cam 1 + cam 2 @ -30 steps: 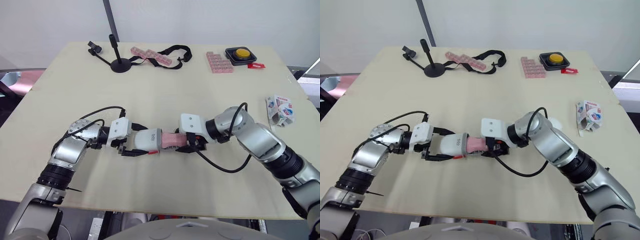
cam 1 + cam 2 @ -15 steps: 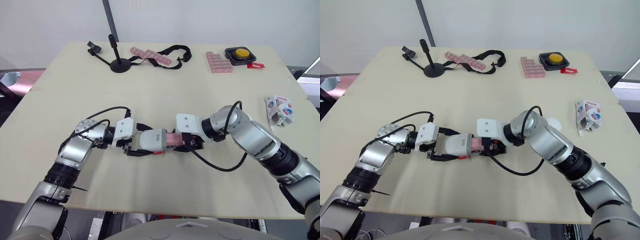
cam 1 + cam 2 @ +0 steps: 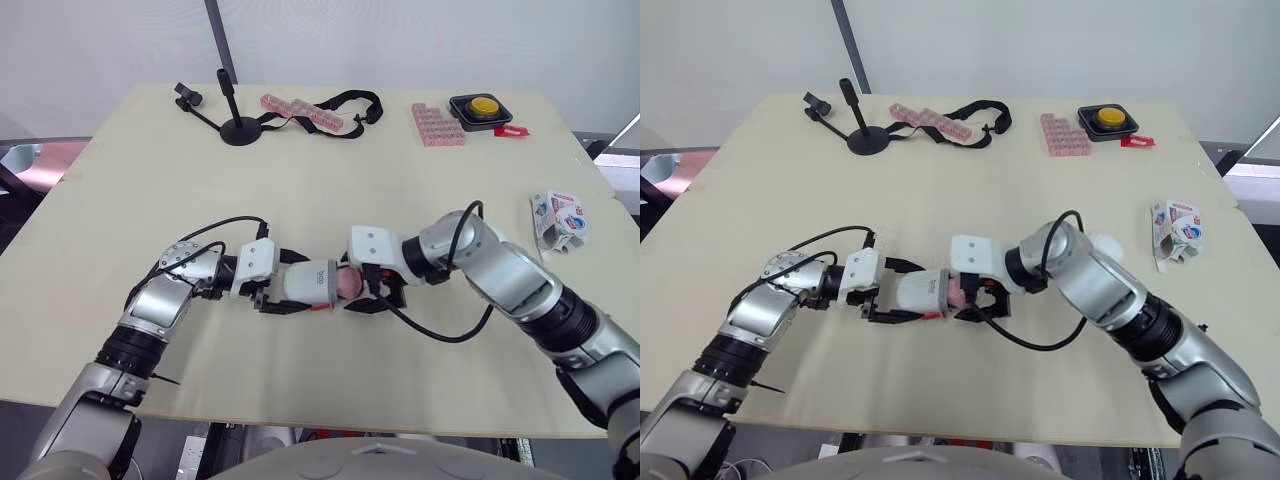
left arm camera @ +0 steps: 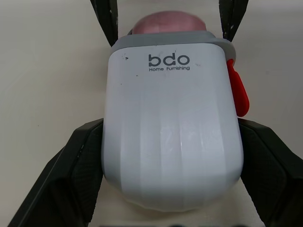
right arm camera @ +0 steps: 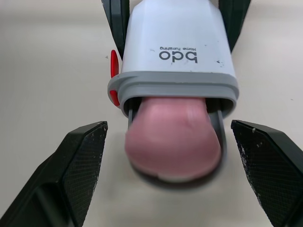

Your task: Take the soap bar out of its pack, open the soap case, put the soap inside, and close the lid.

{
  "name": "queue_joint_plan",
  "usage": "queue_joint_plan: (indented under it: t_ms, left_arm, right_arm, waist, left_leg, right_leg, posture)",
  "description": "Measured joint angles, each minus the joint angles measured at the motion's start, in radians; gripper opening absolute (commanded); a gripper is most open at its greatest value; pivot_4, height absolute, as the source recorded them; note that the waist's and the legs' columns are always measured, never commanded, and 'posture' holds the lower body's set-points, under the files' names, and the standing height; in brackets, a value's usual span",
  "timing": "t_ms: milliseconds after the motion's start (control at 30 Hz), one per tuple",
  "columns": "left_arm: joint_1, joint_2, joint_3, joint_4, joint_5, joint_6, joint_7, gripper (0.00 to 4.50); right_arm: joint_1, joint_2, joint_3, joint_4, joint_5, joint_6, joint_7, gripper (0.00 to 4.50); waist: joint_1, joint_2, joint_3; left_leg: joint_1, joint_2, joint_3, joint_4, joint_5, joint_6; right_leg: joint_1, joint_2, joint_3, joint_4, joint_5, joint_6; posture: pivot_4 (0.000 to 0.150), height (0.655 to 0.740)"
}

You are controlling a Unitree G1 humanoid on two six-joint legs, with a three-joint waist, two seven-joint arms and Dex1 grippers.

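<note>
A white soap case (image 3: 305,284) marked "bdo" lies on its side just above the table, and my left gripper (image 3: 298,286) is shut on it, one black finger (image 4: 71,179) against each flank. The pink soap bar (image 5: 173,142) sits mostly inside the case, its rounded end poking out of the grey-rimmed mouth. A red tab (image 4: 235,87) juts from the case's side. My right gripper (image 3: 362,287) faces that mouth and is open, its fingers (image 5: 80,165) spread on either side of the soap without touching it. The emptied soap pack (image 3: 558,220) lies crumpled at the table's right edge.
Along the far edge stand a black mini tripod (image 3: 235,125), a pink pill strip with a black strap (image 3: 305,110), a pink block tray (image 3: 438,124) and a yellow push button (image 3: 483,106) beside a red tag (image 3: 512,130). The beige table (image 3: 330,190) drops off close behind both arms.
The soap has gone deeper into the case, with less pink showing. My right gripper, shut on the soap earlier, has let go and spread. Both grippers have drawn closer together.
</note>
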Motion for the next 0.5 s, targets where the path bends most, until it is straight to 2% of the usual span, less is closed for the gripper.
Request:
queue_joint_plan:
  t_ms: [200, 333, 433, 467, 500]
  left_arm:
    - [-0.009, -0.002, -0.001, 0.003, 0.0, -0.005, 0.0, 3.47]
    - [-0.012, -0.001, -0.001, 0.008, 0.001, -0.008, 0.0, 3.47]
    - [-0.014, -0.001, -0.002, 0.01, 0.001, -0.009, -0.002, 3.47]
    - [-0.014, 0.0, -0.002, 0.01, 0.001, -0.009, -0.002, 3.47]
    - [-0.016, 0.0, -0.002, 0.011, 0.001, -0.009, -0.003, 3.47]
  right_arm:
    - [0.041, -0.056, -0.063, -0.026, 0.019, 0.0, -0.007, 4.48]
    - [0.152, -0.065, -0.19, -0.024, 0.077, -0.016, -0.035, 4.48]
    - [0.204, -0.069, -0.246, -0.015, 0.087, -0.077, -0.043, 3.62]
    - [0.217, -0.071, -0.257, -0.011, 0.087, -0.092, -0.044, 3.5]
    - [0.252, -0.078, -0.275, 0.005, 0.088, -0.137, -0.042, 3.07]
  waist:
    - [0.004, 0.0, 0.0]
    - [0.009, 0.0, 0.0]
    - [0.01, 0.0, 0.0]
    - [0.01, 0.0, 0.0]
    - [0.012, 0.0, 0.0]
  left_leg:
    - [0.0, 0.0, 0.0, 0.0, 0.0, 0.0]
    - [0.0, 0.0, 0.0, 0.0, 0.0, 0.0]
    - [0.0, 0.0, 0.0, 0.0, 0.0, 0.0]
    - [0.0, 0.0, 0.0, 0.0, 0.0, 0.0]
    - [0.0, 0.0, 0.0, 0.0, 0.0, 0.0]
  right_leg:
    - [0.0, 0.0, 0.0, 0.0, 0.0, 0.0]
    - [0.0, 0.0, 0.001, -0.001, 0.0, 0.0]
    - [0.0, 0.0, 0.0, 0.0, 0.0, 0.0]
    - [0.0, 0.0, 0.0, -0.001, 0.0, 0.0]
    - [0.0, 0.0, 0.0, -0.001, 0.0, 0.0]
  posture:
    - [0.15, 0.74]
    - [0.15, 0.74]
    - [0.15, 0.74]
    - [0.15, 0.74]
    - [0.15, 0.74]
